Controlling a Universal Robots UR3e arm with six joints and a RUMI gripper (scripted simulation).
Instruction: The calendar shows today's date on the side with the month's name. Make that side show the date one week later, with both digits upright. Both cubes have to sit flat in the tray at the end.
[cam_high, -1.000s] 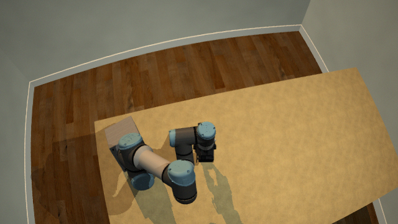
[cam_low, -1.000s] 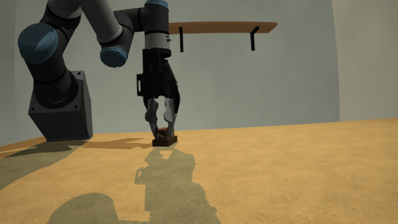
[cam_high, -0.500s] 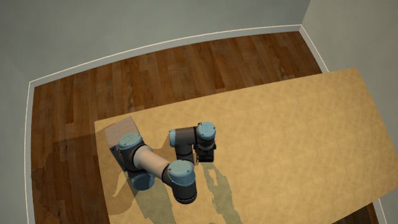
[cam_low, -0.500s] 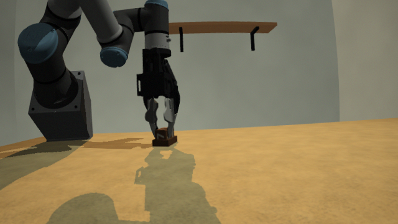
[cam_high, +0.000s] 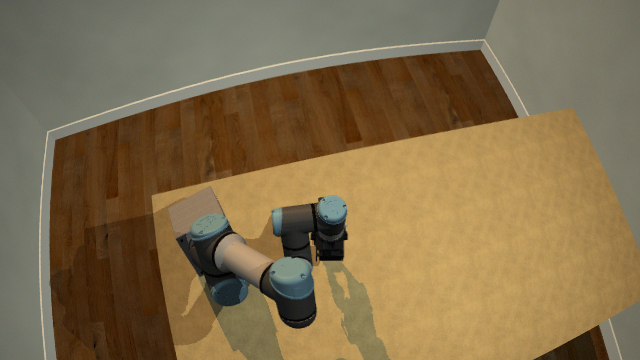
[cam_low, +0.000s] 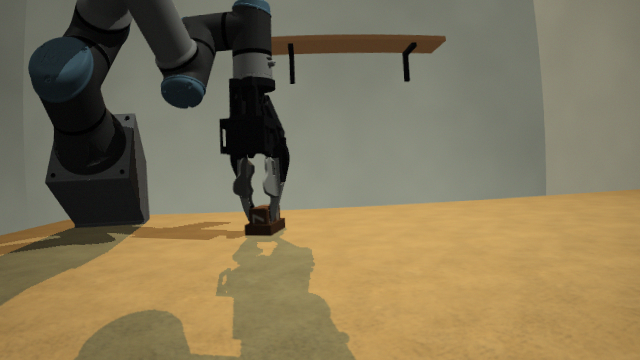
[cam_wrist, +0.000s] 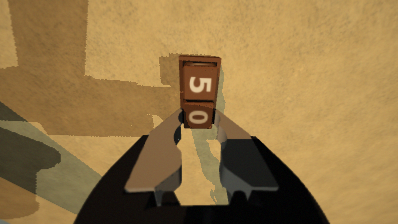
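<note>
The cube topped 0 (cam_wrist: 198, 118) in the tray (cam_wrist: 200, 59) is gripped by the end effector (cam_wrist: 199, 131).

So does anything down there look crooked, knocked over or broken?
Nothing stands out. Both cubes sit level in the tray, one with a 5 on top, the other a 0. The hand is closed squarely on the 0 cube, which is not tipped. From the exterior view the tray rests flat on the table.
</note>
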